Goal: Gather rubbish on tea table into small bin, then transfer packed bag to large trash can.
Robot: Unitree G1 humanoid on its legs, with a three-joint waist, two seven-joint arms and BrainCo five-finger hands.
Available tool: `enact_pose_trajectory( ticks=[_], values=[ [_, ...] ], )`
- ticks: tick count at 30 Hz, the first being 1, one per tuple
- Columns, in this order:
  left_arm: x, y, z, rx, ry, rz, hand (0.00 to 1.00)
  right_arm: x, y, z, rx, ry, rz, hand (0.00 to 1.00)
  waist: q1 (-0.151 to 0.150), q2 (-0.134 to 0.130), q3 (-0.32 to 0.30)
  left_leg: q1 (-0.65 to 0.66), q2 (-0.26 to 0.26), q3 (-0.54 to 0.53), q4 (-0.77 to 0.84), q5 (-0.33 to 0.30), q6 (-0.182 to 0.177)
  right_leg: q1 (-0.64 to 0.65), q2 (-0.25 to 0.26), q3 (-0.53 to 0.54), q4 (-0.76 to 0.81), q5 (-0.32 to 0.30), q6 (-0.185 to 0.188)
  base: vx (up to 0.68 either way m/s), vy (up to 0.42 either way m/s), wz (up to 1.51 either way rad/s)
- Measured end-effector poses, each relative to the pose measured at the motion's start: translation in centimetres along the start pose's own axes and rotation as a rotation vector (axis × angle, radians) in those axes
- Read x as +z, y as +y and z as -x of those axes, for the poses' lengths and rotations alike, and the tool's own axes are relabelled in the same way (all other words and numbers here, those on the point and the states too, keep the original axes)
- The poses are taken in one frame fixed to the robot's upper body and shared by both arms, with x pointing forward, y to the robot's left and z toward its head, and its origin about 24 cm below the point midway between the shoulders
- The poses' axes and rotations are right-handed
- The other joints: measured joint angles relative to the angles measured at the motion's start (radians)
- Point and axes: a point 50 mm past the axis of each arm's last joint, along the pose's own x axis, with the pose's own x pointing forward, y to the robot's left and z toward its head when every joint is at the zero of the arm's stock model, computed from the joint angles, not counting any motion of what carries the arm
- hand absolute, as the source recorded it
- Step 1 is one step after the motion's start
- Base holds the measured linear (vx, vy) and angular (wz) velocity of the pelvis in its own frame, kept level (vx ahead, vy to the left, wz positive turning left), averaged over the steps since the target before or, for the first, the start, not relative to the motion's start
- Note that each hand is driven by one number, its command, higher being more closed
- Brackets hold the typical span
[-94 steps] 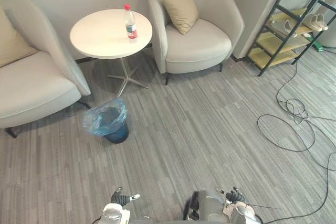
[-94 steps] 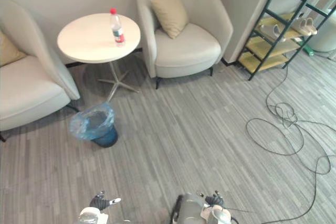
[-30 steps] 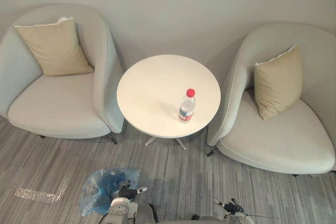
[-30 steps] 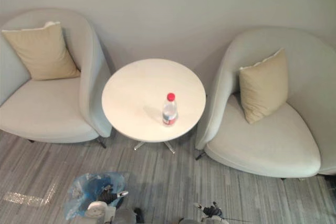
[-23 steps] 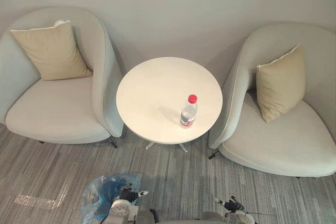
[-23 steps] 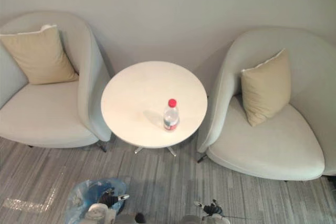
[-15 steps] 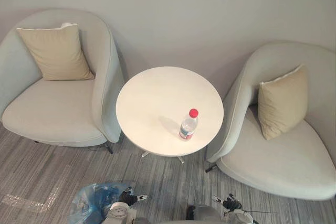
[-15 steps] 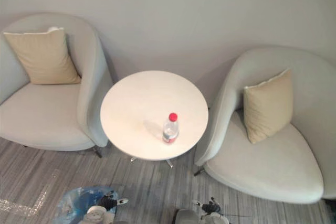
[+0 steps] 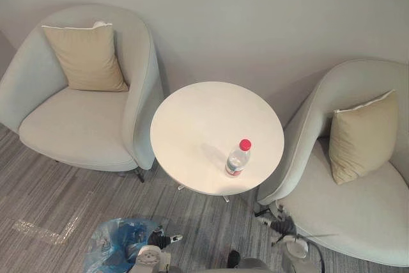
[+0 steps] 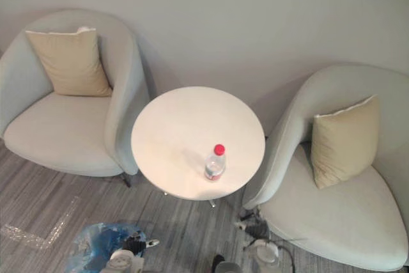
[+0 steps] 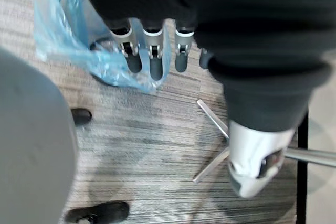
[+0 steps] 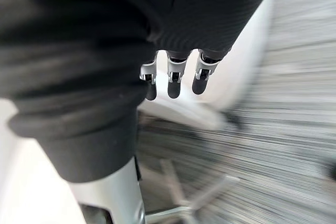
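Our right robot hand [image 9: 282, 227] is still low before the table [image 9: 198, 126], fingers [image 12: 173, 86] straight and empty; the left robot hand [image 11: 151, 56] hangs open too. The bottle [image 9: 237, 158] stands untouched, so we judge gathering only begins.

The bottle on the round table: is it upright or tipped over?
Upright: the bottle stands on its base, red cap at the top.

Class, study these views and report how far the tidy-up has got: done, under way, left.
Done: nothing; the red-capped water bottle stands upright on the round tea table. In hand: nothing; the left hand and right hand are open, low before the table. Left: bottle into the blue-lined small bin on the floor, then carrying the bag away.
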Motion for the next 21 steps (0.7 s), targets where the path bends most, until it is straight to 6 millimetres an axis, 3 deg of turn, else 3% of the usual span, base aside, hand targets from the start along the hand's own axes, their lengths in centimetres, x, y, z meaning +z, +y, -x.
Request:
enact_pose_trajectory(
  ticks=[2,9,21],
  values=[
    [0.0,0.1,0.0,-0.005,-0.004,-0.029,0.0,1.7,-0.2,-0.2,-0.006,-0.08,0.025,0.0,-0.001,-0.003,0.0,-0.007,-0.01,-0.021,0.0,0.007,0.004,0.008,-0.006,-0.01,-0.029,0.015,0.005,-0.04,0.025,0.21],
    [-0.1,0.3,0.1,-0.011,-0.027,-0.089,0.0,4.8,-0.2,-0.4,-0.026,-0.24,0.142,0.0,0.002,-0.004,0.003,-0.033,-0.016,-0.069,-0.008,0.013,0.007,0.031,-0.005,-0.042,-0.094,0.058,0.006,-0.06,-0.002,0.16],
    [0.4,0.0,0.1,-0.023,-0.055,-0.116,0.0,7.5,-0.7,-1.0,-0.073,-0.35,0.172,0.0,0.002,0.011,0.015,-0.061,-0.026,-0.14,-0.052,0.052,0.005,0.032,-0.01,-0.108,-0.129,0.08,0.006,-0.03,-0.009,0.17]
  ],
)
